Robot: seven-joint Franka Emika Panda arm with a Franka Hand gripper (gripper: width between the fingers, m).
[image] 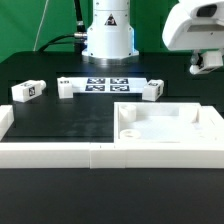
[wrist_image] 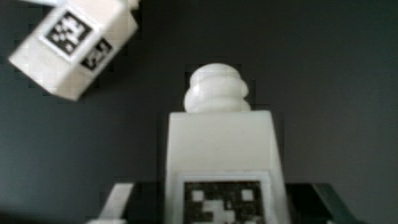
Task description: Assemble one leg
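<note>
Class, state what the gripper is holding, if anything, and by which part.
A leg, clamped by the gripper at its tagged end; the knobbed end sticks out free.

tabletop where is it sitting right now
In the exterior view the tabletop lies flat toward the front on the exterior view's right, directly behind the front rail, with a leg just beyond its far edge.

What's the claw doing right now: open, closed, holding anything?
Claw: closed on a small white plastic leg block with a black-and-white square tag, gripped at its tagged end.
</note>
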